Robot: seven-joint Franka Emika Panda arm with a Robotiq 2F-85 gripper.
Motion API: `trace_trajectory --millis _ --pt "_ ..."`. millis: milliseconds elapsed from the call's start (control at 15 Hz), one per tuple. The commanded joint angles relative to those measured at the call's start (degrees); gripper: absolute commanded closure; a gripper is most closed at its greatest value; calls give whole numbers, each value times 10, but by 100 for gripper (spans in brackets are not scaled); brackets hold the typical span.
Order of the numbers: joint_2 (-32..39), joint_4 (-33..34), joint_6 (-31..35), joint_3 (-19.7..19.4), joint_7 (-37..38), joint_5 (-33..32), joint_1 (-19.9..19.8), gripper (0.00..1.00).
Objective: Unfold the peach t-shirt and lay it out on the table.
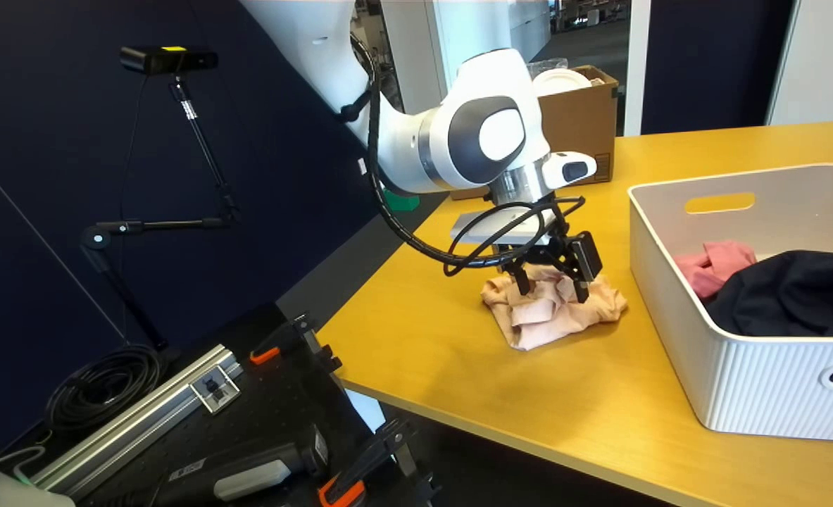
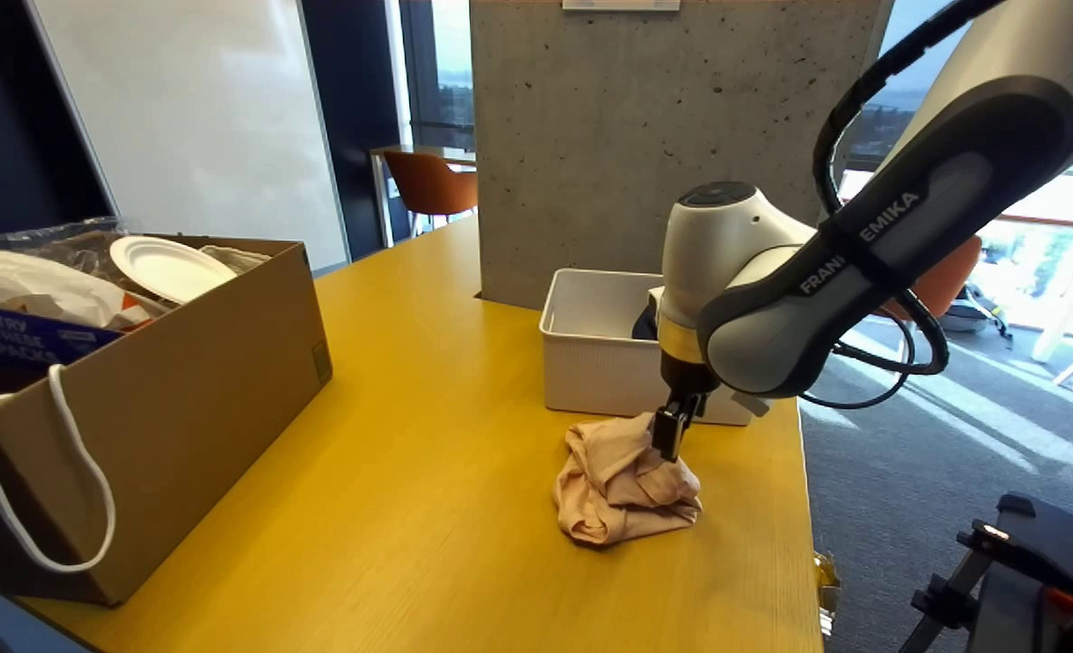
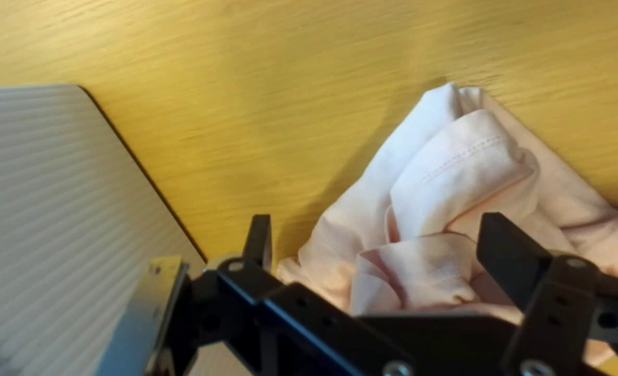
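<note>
The shirt (image 1: 551, 320) lies crumpled on the surface (image 1: 409, 338), directly beneath the jaws. They stand spread, with its folds (image 3: 418, 266) between them in the wrist view; contact is unclear.

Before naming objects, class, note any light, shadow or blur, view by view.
Wrist view: slightly soft, shadow along one edge of the peach t-shirt; in an exterior view, bright sunlight streaks the carpet; in an exterior view, faint shadow on the table.
</note>
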Motion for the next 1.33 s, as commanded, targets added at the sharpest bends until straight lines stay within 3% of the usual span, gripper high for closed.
trace_trajectory --millis 0,333,467,867,933,1067,1267 --pt "38 50 3 -8 9 -13 5 0" --pt "69 97 7 -9 8 -12 8 0" --pt "78 111 6 -8 7 -12 9 28" --pt "117 165 -10 16 -22 3 -18 73" --pt "125 174 -11 19 -27 3 -21 31" --pt "139 191 -13 25 -36 3 -24 36" --pt "150 206 -11 24 -36 0 -20 16"
